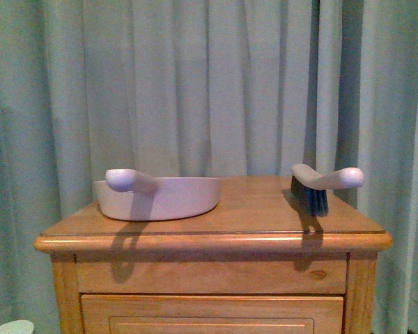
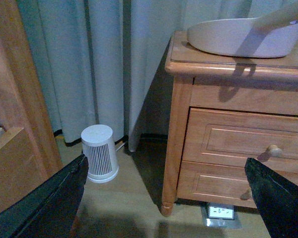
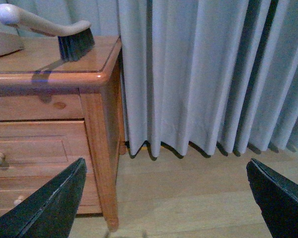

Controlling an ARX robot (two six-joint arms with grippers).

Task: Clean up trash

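No crumpled paper wad shows in any view; the trash is hidden or out of view. A beige dustpan (image 1: 160, 197) lies on the left of the wooden dresser top (image 1: 251, 216), its handle toward me. It also shows in the left wrist view (image 2: 243, 37). A white-handled brush (image 1: 324, 184) stands on its dark bristles at the right. It also shows in the right wrist view (image 3: 54, 29). My left gripper (image 2: 164, 198) is open and empty, in front of the dresser, toward its left side. My right gripper (image 3: 166, 198) is open and empty, in front of it, toward its right side. Neither arm shows in the front view.
A curtain (image 1: 209, 83) hangs behind the dresser. A small white ribbed appliance (image 2: 99, 152) stands on the wooden floor left of the dresser. A floor socket plate (image 2: 221, 213) lies under the drawers (image 2: 238, 144). Wooden furniture (image 2: 15, 124) stands further left.
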